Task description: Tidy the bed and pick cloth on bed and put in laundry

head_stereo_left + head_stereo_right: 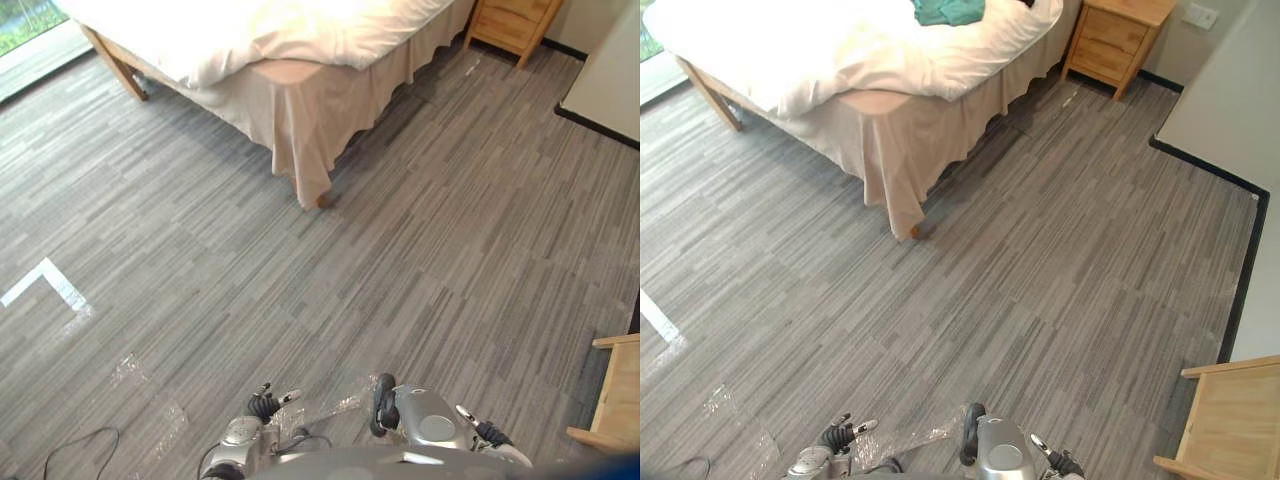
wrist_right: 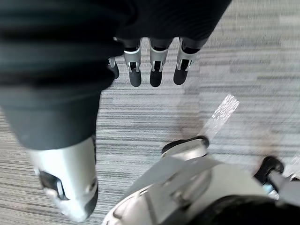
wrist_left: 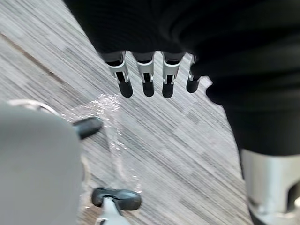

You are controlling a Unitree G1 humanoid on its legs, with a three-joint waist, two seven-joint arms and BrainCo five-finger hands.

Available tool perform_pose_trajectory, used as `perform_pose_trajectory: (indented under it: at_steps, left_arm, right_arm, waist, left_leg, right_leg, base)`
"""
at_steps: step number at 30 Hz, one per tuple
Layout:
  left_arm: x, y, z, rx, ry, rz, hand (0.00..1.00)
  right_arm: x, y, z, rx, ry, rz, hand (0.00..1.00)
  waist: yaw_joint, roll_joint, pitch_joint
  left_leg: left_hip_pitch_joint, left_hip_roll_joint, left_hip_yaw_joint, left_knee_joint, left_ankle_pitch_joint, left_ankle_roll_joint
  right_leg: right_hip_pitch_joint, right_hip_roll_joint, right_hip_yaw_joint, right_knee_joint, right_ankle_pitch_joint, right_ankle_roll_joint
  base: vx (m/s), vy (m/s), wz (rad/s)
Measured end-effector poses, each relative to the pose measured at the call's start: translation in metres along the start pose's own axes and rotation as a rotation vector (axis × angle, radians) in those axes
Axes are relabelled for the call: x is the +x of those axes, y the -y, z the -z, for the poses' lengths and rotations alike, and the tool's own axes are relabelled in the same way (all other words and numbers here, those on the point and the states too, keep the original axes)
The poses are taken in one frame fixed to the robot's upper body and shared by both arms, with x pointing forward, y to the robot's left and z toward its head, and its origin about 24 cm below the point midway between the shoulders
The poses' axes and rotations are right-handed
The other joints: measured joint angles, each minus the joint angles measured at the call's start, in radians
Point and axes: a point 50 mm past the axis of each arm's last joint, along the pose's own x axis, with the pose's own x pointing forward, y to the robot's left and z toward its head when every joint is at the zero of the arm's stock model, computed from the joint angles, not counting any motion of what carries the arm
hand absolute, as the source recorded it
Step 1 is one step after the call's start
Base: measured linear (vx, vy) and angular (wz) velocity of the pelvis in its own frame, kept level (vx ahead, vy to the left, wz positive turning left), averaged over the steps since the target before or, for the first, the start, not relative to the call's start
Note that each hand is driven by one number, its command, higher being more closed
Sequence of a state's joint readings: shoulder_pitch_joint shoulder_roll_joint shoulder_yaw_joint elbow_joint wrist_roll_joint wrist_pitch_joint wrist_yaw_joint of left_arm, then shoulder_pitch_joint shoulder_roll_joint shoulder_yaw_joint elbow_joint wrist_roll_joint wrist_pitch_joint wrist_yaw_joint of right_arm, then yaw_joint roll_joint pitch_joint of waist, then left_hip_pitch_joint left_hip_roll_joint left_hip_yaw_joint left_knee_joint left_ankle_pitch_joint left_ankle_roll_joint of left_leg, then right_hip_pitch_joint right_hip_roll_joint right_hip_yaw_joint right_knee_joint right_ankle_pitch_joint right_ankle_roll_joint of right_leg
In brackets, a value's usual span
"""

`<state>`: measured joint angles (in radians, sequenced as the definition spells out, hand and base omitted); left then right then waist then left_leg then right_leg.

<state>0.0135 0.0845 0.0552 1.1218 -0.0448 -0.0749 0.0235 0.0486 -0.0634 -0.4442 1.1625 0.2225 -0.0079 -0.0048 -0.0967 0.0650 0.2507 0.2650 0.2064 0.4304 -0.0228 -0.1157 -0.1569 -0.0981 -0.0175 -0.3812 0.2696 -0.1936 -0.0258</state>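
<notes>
Bright daylight comes from the window (image 1: 20, 25) side, washing the white duvet (image 1: 300, 30) on the bed (image 1: 290, 110) nearly featureless, while the bed casts a soft shadow on the floor (image 1: 450, 260) and clear tape patches (image 2: 223, 110) glint.

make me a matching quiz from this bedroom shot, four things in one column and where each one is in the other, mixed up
Things:
1. green cloth
2. wooden nightstand
3. white tape mark
4. left robot hand

Places:
A. stuck on the grey floor, to the robot's left
B. standing next to the bed
C. hanging open and empty above the floor
D. lying on the white duvet

Pairs: 1-D, 2-B, 3-A, 4-C
</notes>
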Motion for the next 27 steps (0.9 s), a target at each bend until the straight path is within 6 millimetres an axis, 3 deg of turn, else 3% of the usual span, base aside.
perform_pose_trajectory:
  at_steps: [2,4,5,6,7,8,10,13,14,15,16,17,18,21,23,24,25,26,27]
  left_arm:
    - [-0.001,-0.004,0.002,-0.031,-0.003,-0.016,0.0]
    - [-0.001,-0.004,-0.001,-0.046,0.013,-0.023,0.0]
    - [-0.002,-0.003,-0.003,-0.06,0.029,-0.024,0.0]
    - [-0.002,0.001,-0.002,-0.082,0.029,-0.021,0.0]
    - [-0.002,0.004,-0.002,-0.097,0.03,-0.019,0.0]
    - [-0.002,0.007,-0.007,-0.102,0.05,-0.008,0.0]
    - [0.001,0.01,-0.019,-0.104,0.084,-0.001,0.0]
    - [0.002,0.008,-0.029,-0.117,0.126,-0.014,0.0]
    - [0.002,0.01,-0.032,-0.107,0.133,-0.008,0.0]
    - [0.002,0.013,-0.032,-0.095,0.137,0.002,0.0]
    - [0.002,0.014,-0.032,-0.09,0.136,0.005,0.0]
    - [0.003,0.013,-0.035,-0.085,0.14,0.003,0.0]
    - [0.004,0.011,-0.04,-0.077,0.145,-0.001,0.0]
    - [0.005,0.006,-0.044,-0.073,0.149,-0.011,0.0]
    - [0.004,0.001,-0.034,-0.062,0.124,-0.024,0.0]
    - [0.003,0.004,-0.028,-0.04,0.104,-0.013,0.0]
    - [0.003,0.006,-0.024,-0.017,0.087,-0.005,0.0]
    - [0.003,0.007,-0.019,0.009,0.064,-0.006,0.0]
    - [0.003,0.006,-0.018,0.03,0.048,-0.011,0.0]
  right_arm:
    - [-0.001,0.003,0.006,-0.002,-0.015,0.008,0.0]
    - [-0.002,0.008,0.008,-0.02,-0.02,0.019,0.0]
    - [-0.001,0.011,0.005,-0.069,-0.017,0.021,0.0]
    - [-0.001,0.012,0.0,-0.114,-0.008,0.023,0.0]
    - [0.0,0.012,-0.003,-0.146,-0.001,0.022,0.0]
    - [0.002,0.003,-0.011,-0.181,0.016,0.006,0.0]
    - [0.004,-0.005,-0.022,-0.241,0.036,-0.004,0.0]
    - [0.005,-0.015,-0.024,-0.257,0.048,-0.023,0.0]
    - [0.004,-0.012,-0.022,-0.26,0.043,-0.017,0.0]
    - [0.004,-0.01,-0.021,-0.266,0.048,-0.01,0.0]
    - [0.003,-0.01,-0.021,-0.269,0.064,-0.008,0.0]
    - [0.003,-0.013,-0.021,-0.267,0.064,-0.011,0.0]
    - [0.002,-0.018,-0.017,-0.265,0.061,-0.026,0.0]
    - [0.002,-0.025,-0.01,-0.263,0.043,-0.037,0.0]
    - [0.001,-0.028,-0.009,-0.29,0.046,-0.045,0.0]
    - [0.001,-0.028,-0.01,-0.289,0.051,-0.044,0.0]
    - [0.002,-0.027,-0.015,-0.286,0.069,-0.043,0.0]
    - [0.001,-0.03,-0.019,-0.28,0.086,-0.048,0.0]
    - [0.001,-0.032,-0.021,-0.272,0.098,-0.055,0.0]
  waist:
    - [0.003,-0.013,-0.01]
    - [0.001,-0.009,-0.013]
    - [0.004,0.006,-0.012]
    - [0.01,0.009,-0.011]
    - [0.013,0.014,-0.014]
    - [0.031,0.011,-0.012]
    - [0.062,-0.002,-0.005]
    - [0.081,-0.026,0.009]
    - [0.087,-0.025,0.008]
    - [0.09,-0.017,0.003]
    - [0.098,-0.015,-0.003]
    - [0.102,-0.03,-0.011]
    - [0.09,-0.054,-0.023]
    - [0.117,-0.094,-0.032]
    - [0.124,-0.092,-0.043]
    - [0.125,-0.078,-0.052]
    - [0.117,-0.058,-0.064]
    - [0.109,-0.063,-0.053]
    - [0.094,-0.077,-0.05]
  left_leg:
    - [-0.076,0.05,-0.01,0.231,-0.047,-0.003]
    - [-0.167,0.122,-0.031,0.507,-0.071,0.049]
    - [-0.227,0.183,-0.058,0.71,-0.042,0.116]
    - [-0.266,0.203,-0.083,0.821,-0.047,0.108]
    - [-0.291,0.194,-0.113,0.881,-0.064,0.089]
    - [-0.333,0.147,-0.142,0.932,-0.107,0.086]
    - [-0.406,0.061,-0.155,0.925,-0.166,0.101]
    - [-0.515,-0.071,-0.168,0.706,-0.186,0.098]
    - [-0.53,-0.1,-0.175,0.602,-0.16,0.098]
    - [-0.548,-0.13,-0.203,0.411,-0.08,0.099]
    - [-0.549,-0.141,-0.23,0.331,0.08,0.124]
    - [-0.537,-0.165,-0.215,0.319,0.081,0.158]
    - [-0.539,-0.179,-0.197,0.301,0.073,0.167]
    - [-0.517,-0.165,-0.144,0.404,0.038,0.219]
    - [-0.431,-0.161,-0.115,0.39,0.025,0.225]
    - [-0.359,-0.169,-0.114,0.333,-0.006,0.214]
    - [-0.279,-0.167,-0.129,0.255,-0.056,0.206]
    - [-0.226,-0.189,-0.136,0.209,-0.085,0.197]
    - [-0.198,-0.201,-0.144,0.202,-0.092,0.204]
  right_leg:
    - [0.058,0.016,0.005,-0.068,-0.002,-0.004]
    - [0.122,0.043,0.009,-0.119,-0.005,-0.014]
    - [0.176,0.073,0.026,-0.147,-0.009,-0.042]
    - [0.212,0.089,0.054,-0.156,-0.011,-0.06]
    - [0.23,0.093,0.074,-0.159,-0.019,-0.073]
    - [0.256,0.08,0.132,-0.167,-0.023,-0.079]
    - [0.287,0.042,0.205,-0.186,-0.024,-0.079]
    - [0.346,-0.047,0.253,-0.194,-0.039,-0.05]
    - [0.355,-0.065,0.261,-0.194,-0.048,-0.035]
    - [0.372,-0.081,0.264,-0.203,-0.07,0.002]
    - [0.392,-0.089,0.286,-0.216,-0.095,0.042]
    - [0.397,-0.111,0.299,-0.223,-0.097,0.051]
    - [0.379,-0.127,0.301,-0.222,-0.059,0.054]
    - [0.376,-0.153,0.371,-0.172,0.038,0.076]
    - [0.347,-0.16,0.406,-0.032,0.09,0.083]
    - [0.279,-0.157,0.431,0.137,0.124,0.136]
    - [0.184,-0.157,0.434,0.345,0.171,0.228]
    - [0.109,-0.177,0.433,0.528,0.185,0.268]
    - [0.063,-0.202,0.406,0.638,0.149,0.245]
  base:
    - [0.24,-0.212,-0.07]
    - [0.25,-0.176,-0.12]
    - [0.25,-0.105,-0.36]
    - [0.35,-0.067,-0.51]
    - [0.39,0.009,-0.83]
    - [0.4,0.048,-1.01]
    - [0.4,0.136,-1.2]
    - [0.39,0.187,-0.78]
    - [0.38,0.217,-0.65]
    - [0.43,0.274,-0.63]
    - [0.47,0.291,-0.58]
    - [0.5,0.268,-0.36]
    - [0.48,0.22,-0.22]
    - [0.44,0.179,-0.44]
    - [0.44,0.15,-0.81]
    - [0.36,0.139,-0.77]
    - [0.37,0.122,-0.58]
    - [0.28,0.063,-0.1]
    - [0.35,-0.001,0.27]
